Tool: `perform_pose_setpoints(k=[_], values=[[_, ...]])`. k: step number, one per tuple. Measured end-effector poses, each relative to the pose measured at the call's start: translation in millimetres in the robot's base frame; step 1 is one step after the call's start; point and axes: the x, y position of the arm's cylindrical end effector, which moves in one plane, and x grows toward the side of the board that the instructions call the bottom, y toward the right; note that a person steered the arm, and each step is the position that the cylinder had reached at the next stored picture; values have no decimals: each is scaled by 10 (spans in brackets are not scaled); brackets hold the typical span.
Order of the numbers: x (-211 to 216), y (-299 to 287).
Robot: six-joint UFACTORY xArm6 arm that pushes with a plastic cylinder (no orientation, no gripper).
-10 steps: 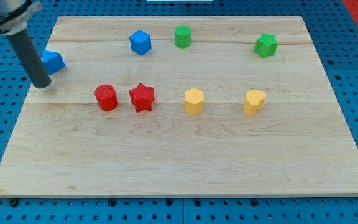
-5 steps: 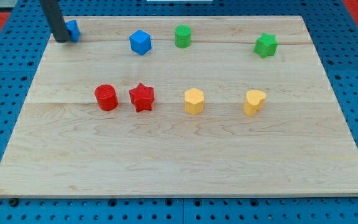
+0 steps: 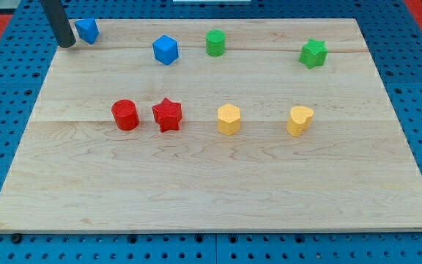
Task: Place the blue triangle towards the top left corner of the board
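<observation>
Blue pegboard surrounds the pale wooden desk (image 3: 211,183) on all sides. On the desk's top left corner sits the blue triangle (image 3: 87,30), close to both the top edge and the left edge. My tip (image 3: 67,44) rests just to the view's left of that triangle, at the desk's left edge, with a thin gap between them as far as I can tell. The tool is a plain dark rod with nothing that opens or closes, and it holds no block.

Further along the top edge, toward the view's right, stand the blue cube (image 3: 165,50), the green cylinder (image 3: 215,42) and, near the top right corner, the green star (image 3: 313,53). These three are well apart from each other.

Across the middle of the desk runs a row of four blocks. From the view's left: the red cylinder (image 3: 124,114), the red star (image 3: 168,114) just beside it, the yellow hexagon (image 3: 228,119), and the yellow heart-shaped block (image 3: 300,120). All stand upright, none touching.
</observation>
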Motion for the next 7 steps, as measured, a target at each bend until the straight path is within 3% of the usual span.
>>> perform_pose_setpoints(k=[3, 4, 5, 7], values=[[-81, 0], [241, 30], [259, 57], [114, 57]])
